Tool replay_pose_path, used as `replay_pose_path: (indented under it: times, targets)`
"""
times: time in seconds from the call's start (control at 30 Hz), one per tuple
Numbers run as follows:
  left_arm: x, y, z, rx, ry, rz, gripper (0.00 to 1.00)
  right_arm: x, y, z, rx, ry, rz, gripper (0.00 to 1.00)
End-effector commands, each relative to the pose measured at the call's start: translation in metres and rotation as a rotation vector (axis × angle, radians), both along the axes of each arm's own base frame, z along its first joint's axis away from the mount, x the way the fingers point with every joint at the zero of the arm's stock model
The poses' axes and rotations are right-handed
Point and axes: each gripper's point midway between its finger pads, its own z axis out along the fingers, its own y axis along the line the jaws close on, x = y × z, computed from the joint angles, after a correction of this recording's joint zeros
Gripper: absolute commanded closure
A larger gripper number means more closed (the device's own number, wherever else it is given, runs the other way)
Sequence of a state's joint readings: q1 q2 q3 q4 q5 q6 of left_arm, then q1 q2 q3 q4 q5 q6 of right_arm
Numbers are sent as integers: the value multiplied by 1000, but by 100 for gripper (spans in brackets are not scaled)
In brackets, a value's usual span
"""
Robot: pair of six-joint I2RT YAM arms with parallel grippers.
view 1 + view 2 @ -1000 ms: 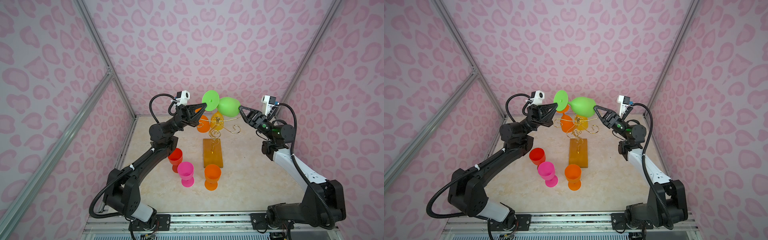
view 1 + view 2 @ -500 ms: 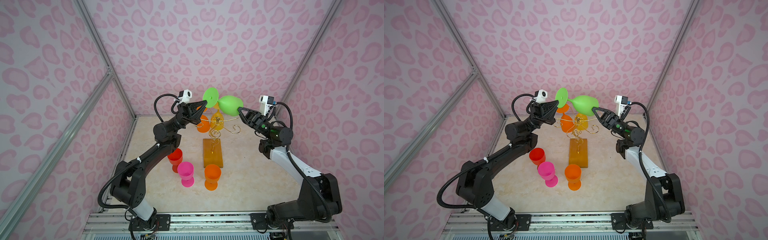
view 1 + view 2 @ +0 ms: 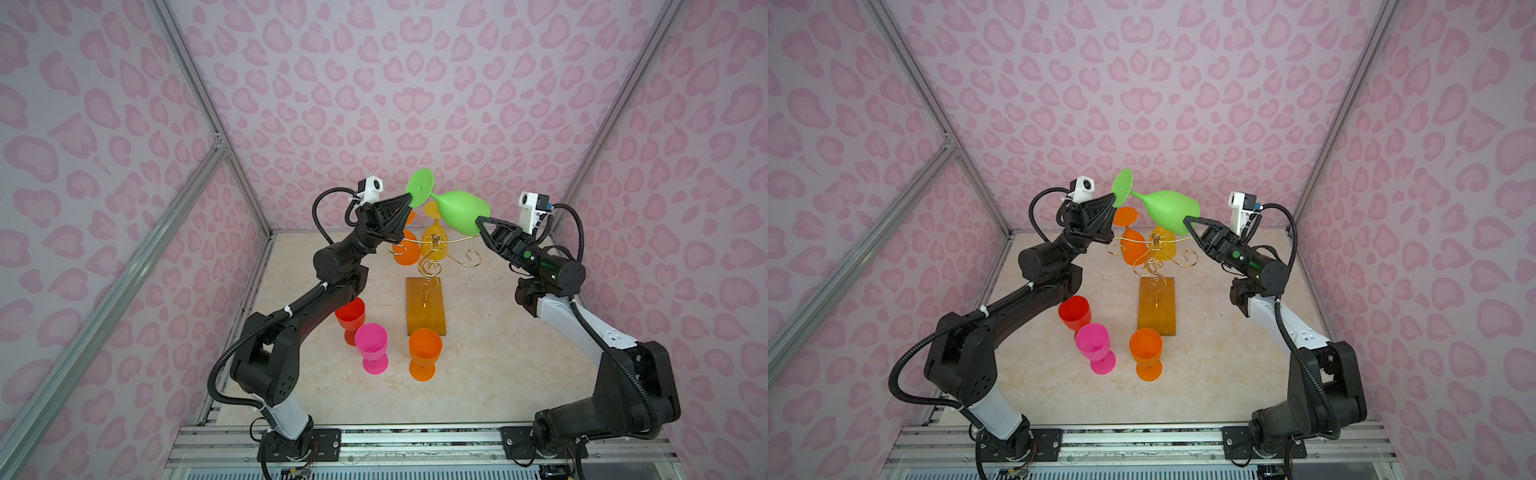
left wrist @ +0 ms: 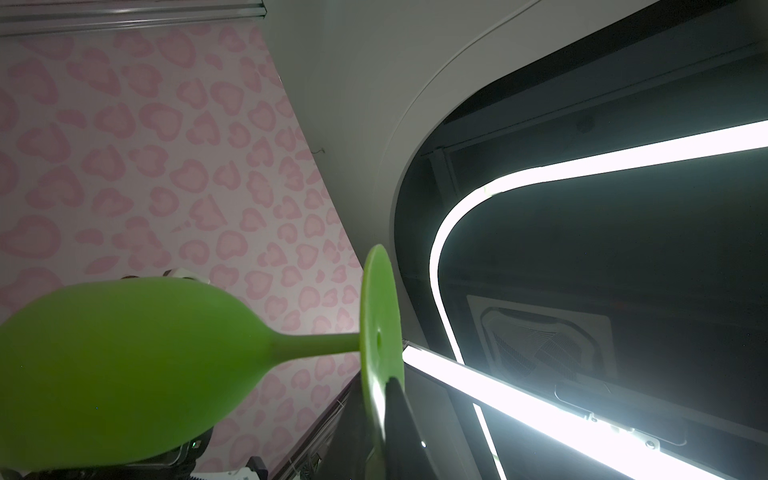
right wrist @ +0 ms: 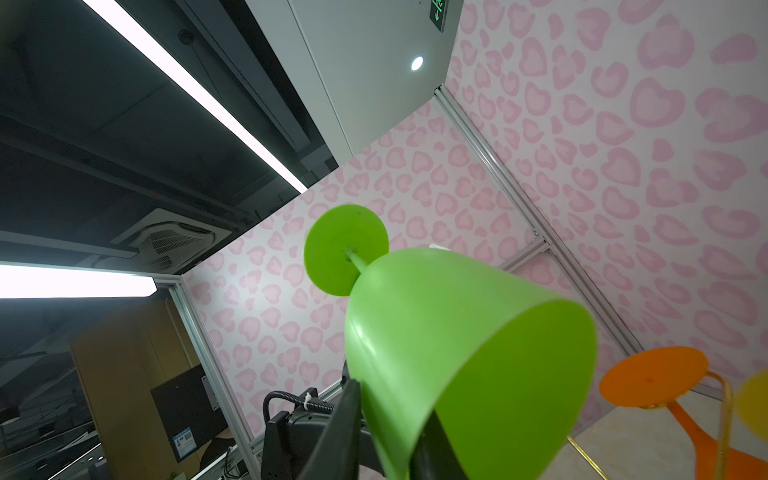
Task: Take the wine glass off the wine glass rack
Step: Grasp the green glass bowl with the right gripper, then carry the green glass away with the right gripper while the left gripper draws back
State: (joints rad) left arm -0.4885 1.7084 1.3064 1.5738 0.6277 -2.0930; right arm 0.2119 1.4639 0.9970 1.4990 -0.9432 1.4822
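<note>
Marbled tabletop [image 3: 498, 365] bearing wine glass rack [image 3: 432, 316], pink heart-print walls [image 3: 415, 83]; aluminium frame [image 3: 194, 83]

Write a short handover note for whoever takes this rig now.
Grippers: left gripper shut on the foot of the green wine glass, right gripper closing on its bowl rim.
Glass: sideways in the air above the wine glass rack.
Done: red glass, pink glass, front orange glass stand on the table.
To do: set it down; hanging orange glass, yellow glass on the rack.
</note>
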Motion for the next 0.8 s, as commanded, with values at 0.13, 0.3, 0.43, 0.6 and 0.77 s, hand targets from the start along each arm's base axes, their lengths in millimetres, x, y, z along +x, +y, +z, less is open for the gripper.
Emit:
replay_pose_path:
  times: [0.13,0.3,0.43,0.6,0.77]
  targets:
    - [-4,-4,-3,11,52,-99,84,-19,2,10,-10,-89,24,87]
    - [-2,-5,-6,11,63,-98,78,-23,1,15,-2,-101,20,93]
    - [-2,-5,-5,11,60,-96,74,-25,-2,20,6,-112,13,96]
    - [-5,-4,-4,12,50,-93,69,-22,-9,24,20,-106,-8,100]
    - [-8,-4,-3,19,33,-89,65,-18,-14,28,17,-103,-31,100]
